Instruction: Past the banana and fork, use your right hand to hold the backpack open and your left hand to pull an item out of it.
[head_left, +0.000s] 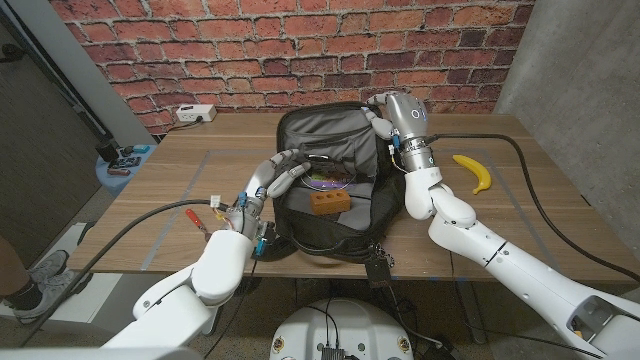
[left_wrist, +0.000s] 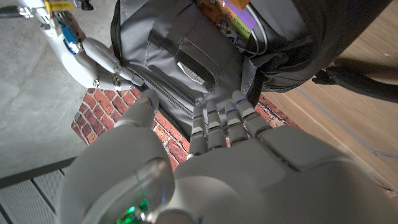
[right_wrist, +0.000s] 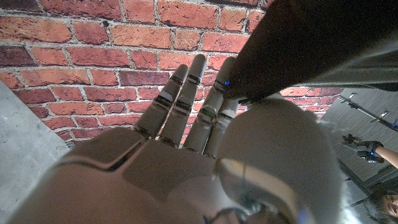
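1 black backpack (head_left: 330, 180) stands open near the middle of the wooden table (head_left: 520, 215), its grey lining showing. Inside it I count 1 brown brick-shaped block (head_left: 331, 202) and 1 purple-printed packet (head_left: 325, 184) behind it. The right hand (head_left: 385, 115) grips the bag's upper rim at the far right corner, fingers curled over the edge. The left hand (head_left: 275, 178) reaches to the bag's left rim, fingers extended side by side, holding nothing. 1 banana (head_left: 474, 172) lies to the right of the bag, apart from it. 1 red-handled tool (head_left: 193, 216) lies left of it. 1 white power strip (head_left: 196, 113) sits at the table's far edge, before a red brick wall (head_left: 200, 50).
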